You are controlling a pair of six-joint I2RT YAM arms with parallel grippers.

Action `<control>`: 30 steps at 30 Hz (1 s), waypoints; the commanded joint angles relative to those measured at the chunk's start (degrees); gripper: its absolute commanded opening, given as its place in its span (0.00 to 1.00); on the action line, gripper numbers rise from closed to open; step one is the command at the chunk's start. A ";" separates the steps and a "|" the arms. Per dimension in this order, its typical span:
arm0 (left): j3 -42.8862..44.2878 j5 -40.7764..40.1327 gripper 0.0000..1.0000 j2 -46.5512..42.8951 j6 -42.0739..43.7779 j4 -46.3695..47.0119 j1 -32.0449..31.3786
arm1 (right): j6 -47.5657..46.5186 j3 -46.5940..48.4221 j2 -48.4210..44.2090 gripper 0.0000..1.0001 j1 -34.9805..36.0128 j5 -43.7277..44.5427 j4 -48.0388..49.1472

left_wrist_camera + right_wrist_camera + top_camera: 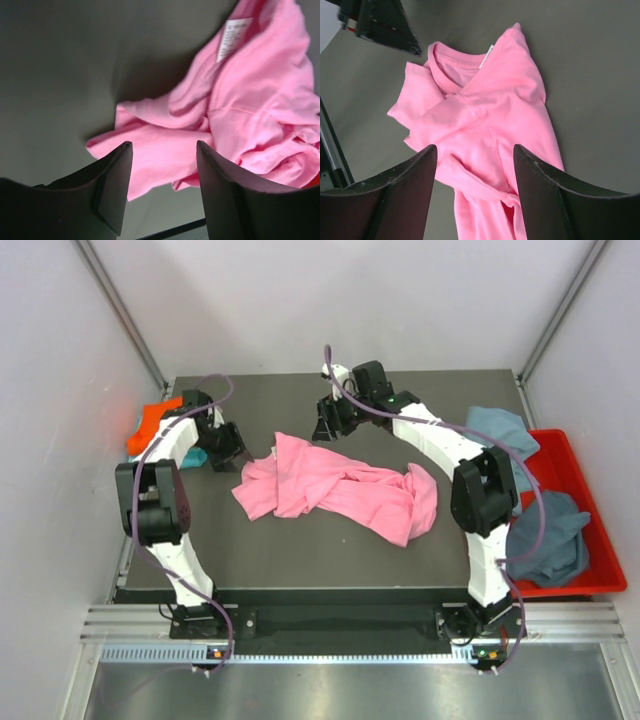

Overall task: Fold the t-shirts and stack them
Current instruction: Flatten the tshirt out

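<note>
A large pink t-shirt [330,490] lies crumpled across the middle of the dark table. My left gripper [235,453] hovers at its left end, open and empty. In the left wrist view the pink t-shirt [250,100] shows its white neck label, and a sleeve edge lies below the left gripper [164,147]. My right gripper [326,430] hangs above the far edge of the shirt, open with nothing held. The right wrist view looks down on the collar end of the pink t-shirt [485,100] between the right gripper [475,149] fingers.
An orange t-shirt [150,425] and a bit of teal cloth [195,456] lie at the table's far left behind the left arm. A grey-blue t-shirt [495,428] lies at the right edge. The red bin [556,447] beside the table holds a darker blue t-shirt [550,535].
</note>
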 commanded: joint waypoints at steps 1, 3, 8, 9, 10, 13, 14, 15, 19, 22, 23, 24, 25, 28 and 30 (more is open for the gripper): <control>3.43 -0.89 0.58 3.82 1.28 1.09 0.10 | 1.04 1.23 -3.74 0.63 0.09 -0.55 3.09; 5.18 -0.89 0.56 6.63 1.19 1.35 0.01 | 0.34 0.43 -5.22 0.64 0.35 -0.11 2.92; 9.23 -0.72 0.37 11.20 1.89 1.97 -1.12 | -1.07 -2.91 -7.95 0.64 0.44 1.20 2.48; 10.37 -0.63 0.19 11.64 1.89 2.06 -1.39 | -1.25 -3.35 -8.57 0.64 0.44 1.38 2.48; 10.82 -0.45 0.04 12.00 1.89 2.23 -1.65 | -1.60 -4.14 -8.92 0.64 0.44 1.82 2.39; 14.24 0.07 0.00 13.32 2.15 3.20 -3.49 | -2.13 -4.93 -10.15 0.64 0.35 3.57 2.13; 17.38 0.77 0.00 14.54 2.24 3.73 -3.94 | -4.22 -4.85 -10.94 0.64 0.35 5.23 2.12; 19.67 0.69 0.00 15.42 2.51 4.17 -4.29 | -4.50 -4.93 -11.47 0.64 0.18 6.21 2.21; 35.66 -0.10 0.00 22.00 5.58 6.10 -11.39 | -4.50 -4.67 -13.40 0.64 -2.45 9.20 2.65; 47.71 1.48 0.00 26.75 7.08 8.91 -16.14 | -4.41 -4.85 -14.99 0.64 -5.00 10.61 2.56; 51.13 1.74 0.00 28.16 6.73 9.87 -17.29 | -4.41 -5.02 -15.95 0.64 -5.62 10.96 2.56; 52.12 2.09 0.00 28.52 6.47 11.97 -18.43 | -4.41 -5.72 -16.57 0.64 -6.32 11.31 2.65; 52.82 2.88 0.00 28.78 6.20 12.86 -20.71 | -4.59 -6.07 -17.09 0.64 -6.85 11.66 2.65; 53.71 10.67 0.00 29.49 3.57 15.41 -24.67 | -5.03 -7.83 -19.64 0.64 -9.31 12.72 2.65; 51.70 13.17 0.14 28.27 1.02 15.86 -26.17 | -5.20 -9.58 -21.40 0.64 -10.98 12.55 2.65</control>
